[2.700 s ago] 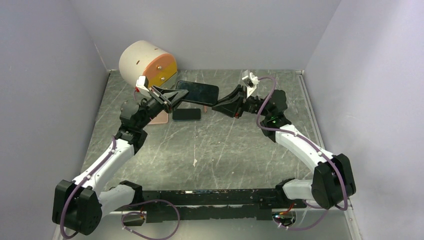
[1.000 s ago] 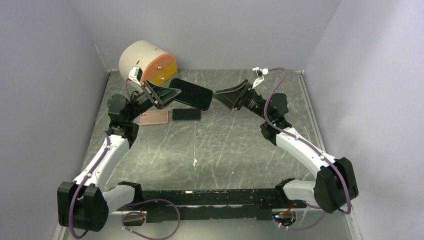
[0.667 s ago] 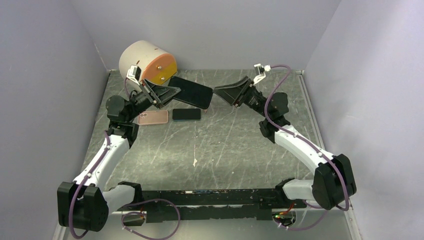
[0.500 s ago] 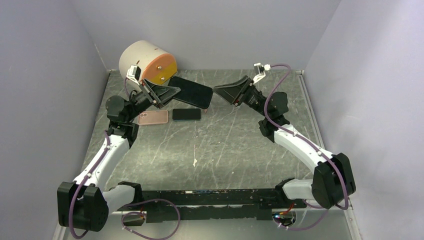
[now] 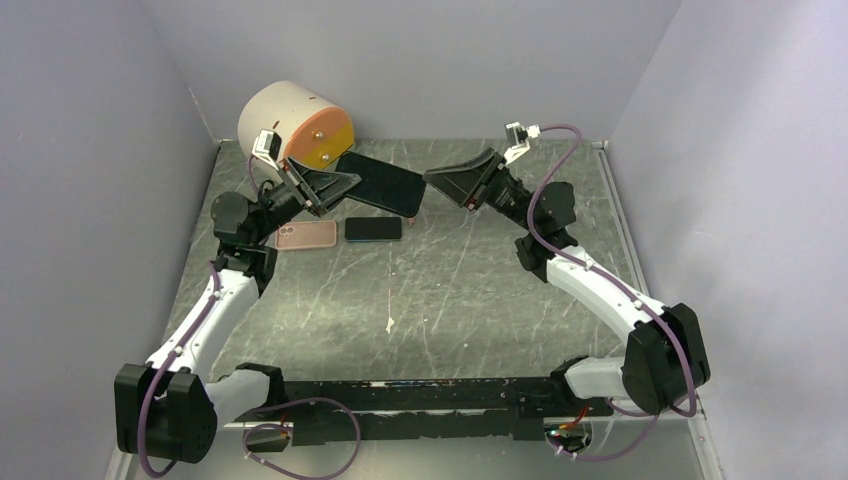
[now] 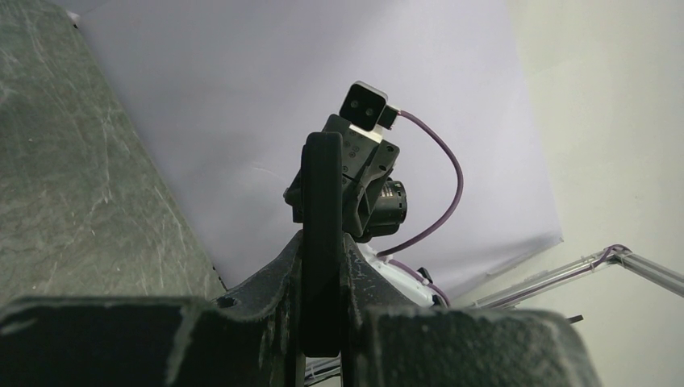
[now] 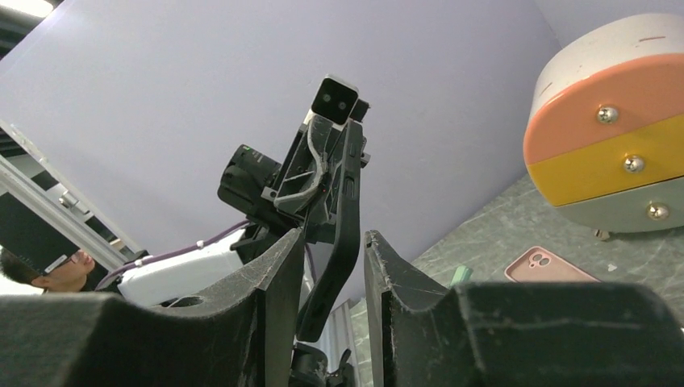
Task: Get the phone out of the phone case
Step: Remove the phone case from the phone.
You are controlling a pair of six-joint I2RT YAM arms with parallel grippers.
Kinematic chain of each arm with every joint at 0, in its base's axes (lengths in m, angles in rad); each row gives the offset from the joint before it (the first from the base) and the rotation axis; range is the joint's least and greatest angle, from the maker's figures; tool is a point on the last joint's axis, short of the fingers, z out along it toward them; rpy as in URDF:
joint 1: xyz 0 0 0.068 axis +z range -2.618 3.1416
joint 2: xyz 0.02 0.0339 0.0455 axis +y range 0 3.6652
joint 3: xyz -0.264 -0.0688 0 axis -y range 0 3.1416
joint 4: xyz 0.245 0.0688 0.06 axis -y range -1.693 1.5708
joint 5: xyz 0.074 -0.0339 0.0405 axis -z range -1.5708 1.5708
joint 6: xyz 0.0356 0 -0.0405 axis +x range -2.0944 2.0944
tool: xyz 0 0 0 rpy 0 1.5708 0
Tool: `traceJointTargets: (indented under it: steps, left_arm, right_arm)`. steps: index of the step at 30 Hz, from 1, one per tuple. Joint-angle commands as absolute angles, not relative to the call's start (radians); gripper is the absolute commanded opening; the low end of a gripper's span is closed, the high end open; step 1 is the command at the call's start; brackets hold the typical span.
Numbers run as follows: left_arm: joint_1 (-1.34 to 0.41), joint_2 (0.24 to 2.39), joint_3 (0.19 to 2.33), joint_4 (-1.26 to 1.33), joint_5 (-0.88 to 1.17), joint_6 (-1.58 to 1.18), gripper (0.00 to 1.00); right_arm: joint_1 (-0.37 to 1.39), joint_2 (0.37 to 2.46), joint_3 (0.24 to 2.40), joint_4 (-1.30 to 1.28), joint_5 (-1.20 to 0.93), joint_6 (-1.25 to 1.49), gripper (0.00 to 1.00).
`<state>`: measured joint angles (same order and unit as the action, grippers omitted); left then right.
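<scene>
**Overhead view.** The left pincer (image 5: 350, 188) is clamped on one end of the dark phone (image 5: 388, 186). It holds the phone tilted and clear of the table (image 5: 450, 290), just to the right of the drum (image 5: 290, 125) — a white cylinder with an orange-and-yellow face. Whether the phone sits in its case cannot be told from these views. The right pincer (image 5: 430, 180) meets the phone's other end, the one farther from the drum.

**Left wrist view.** The phone appears edge-on, gripped between the two fingers (image 6: 266, 282) with no gap on either side.

**Right wrist view.** The right pincer's fingers (image 7: 282, 274) stand partly apart and straddle the phone's edge. A sliver of background shows between the phone and one finger, so they are not clamped on it.

**On the table.** Two things lie flat on the side of the drum nearer the arm bases — a pink piece (image 5: 306, 236) with a camera window at one corner, and a second dark phone (image 5: 373, 228). They lie side by side and apart, the dark phone farther to the right of the drum.
</scene>
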<state>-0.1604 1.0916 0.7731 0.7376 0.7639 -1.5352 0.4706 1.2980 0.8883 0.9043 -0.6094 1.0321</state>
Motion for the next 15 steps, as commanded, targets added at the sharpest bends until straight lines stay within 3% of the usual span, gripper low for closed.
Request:
traceJointTargets:
  steps: [1,8,15]
  left_arm:
    - [-0.161,1.080,0.790,0.840,0.753,-1.561,0.03]
    - [-0.167,1.086,0.786,0.856,0.750,-1.568,0.03]
    - [-0.167,1.093,0.758,0.902,0.754,-1.569,0.03]
  right_arm:
    - [0.481,1.305,0.940,0.937,-0.625,1.023,0.36]
    - [0.483,1.304,0.931,0.938,-0.623,1.019,0.29]
    - [0.474,1.305,0.927,0.998,-0.633,1.066,0.10]
